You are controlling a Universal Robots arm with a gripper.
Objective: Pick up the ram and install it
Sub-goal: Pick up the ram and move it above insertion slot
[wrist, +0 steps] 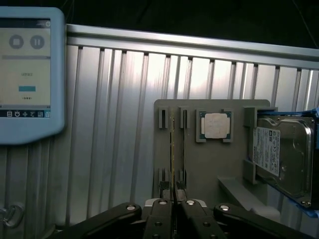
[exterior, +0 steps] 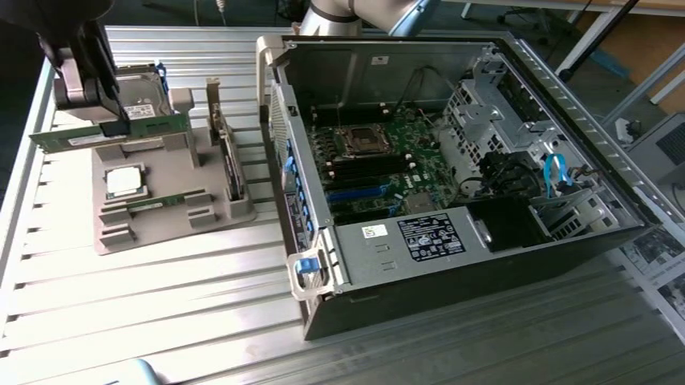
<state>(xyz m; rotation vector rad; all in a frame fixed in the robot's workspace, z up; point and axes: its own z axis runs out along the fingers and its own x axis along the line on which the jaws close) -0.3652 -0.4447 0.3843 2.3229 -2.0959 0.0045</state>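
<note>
Green and thin, the ram (exterior: 144,127) (wrist: 172,149) sits pinched between the black fingers of the gripper (exterior: 111,127) (wrist: 172,196). The jaws are pressed together on the board's two flat faces. In the exterior view the stick lies level and lengthwise, and it appears raised well above the grey holder (exterior: 160,233) (wrist: 209,169), at the holder's far end. In the wrist view it shows edge-on, as a narrow line running away from the fingertips, in line with one pair of the holder's slot blocks.

A second ram stick (exterior: 166,202) (wrist: 184,144), alike in shape, rests in a slot of the holder, well below the held one and parallel to it. Next to that, in a square recess of the same holder, lies the silver CPU chip (exterior: 125,180) (wrist: 216,124), flat and face up. Beyond the chip, the silver hard drive (exterior: 139,92) (wrist: 281,154) with its white label leans tilted against the holder's raised end.

The holder stands on a ribbed aluminium table (exterior: 192,305) (wrist: 119,124). On the exterior view's right, well apart from the gripper, an open computer case (exterior: 354,60) lies on its side. Its green motherboard (exterior: 418,136) is exposed, and blue cables show near the drive cage. In the wrist view a pale blue tablet-like pendant (wrist: 25,74) with a lit screen lies on the table, away from the holder.
</note>
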